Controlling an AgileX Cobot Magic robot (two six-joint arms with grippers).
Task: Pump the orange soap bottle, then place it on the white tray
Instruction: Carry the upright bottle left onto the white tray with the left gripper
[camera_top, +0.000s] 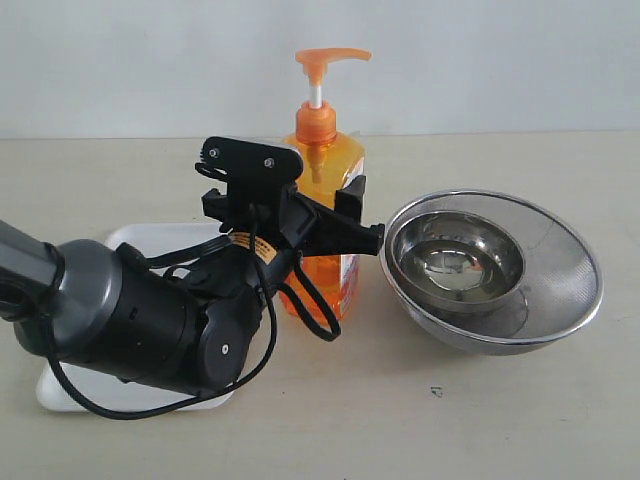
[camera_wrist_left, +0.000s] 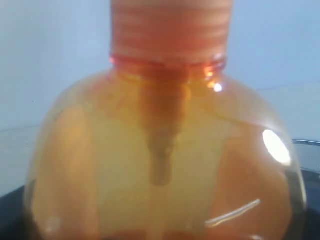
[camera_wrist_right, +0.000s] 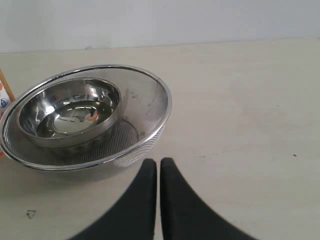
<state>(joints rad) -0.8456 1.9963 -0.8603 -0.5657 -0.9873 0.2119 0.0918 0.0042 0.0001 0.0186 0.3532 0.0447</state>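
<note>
Inside the left hand (camera_top: 335, 215) stands the orange soap bottle (camera_top: 325, 165), gripped.

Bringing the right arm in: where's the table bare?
Bare table in front of the steel bowls and orange soap bottle, and behind the bowls. Crowded: left gripper around the bottle, arm over the white tray.

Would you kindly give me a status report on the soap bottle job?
Left gripper clamped on orange soap bottle; right gripper shut, empty. Bottle off white tray, upright. Nested steel bowls close beside it.
</note>
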